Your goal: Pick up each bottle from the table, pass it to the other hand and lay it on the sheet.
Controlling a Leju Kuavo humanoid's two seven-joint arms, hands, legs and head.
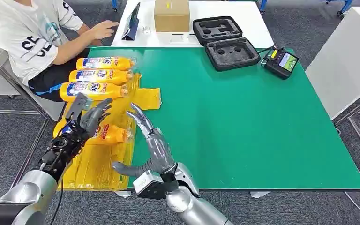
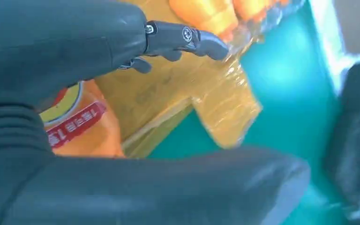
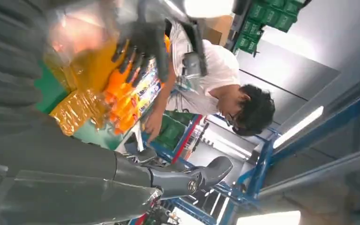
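A yellow sheet covers the left side of the green table. Three orange bottles lie side by side at its far end. A fourth orange bottle lies on the sheet nearer to me. My left hand hovers just over this bottle's base with its fingers spread, gripping nothing. The left wrist view has the bottle's label beside the palm and the fingers stretched over the sheet. My right hand is open and empty, at the sheet's right edge beside the bottle's cap.
A person sits at the far left corner, one hand on the white table behind. On that table stand a cardboard box and a tablet. An open black foam case and a controller lie at the green table's far edge.
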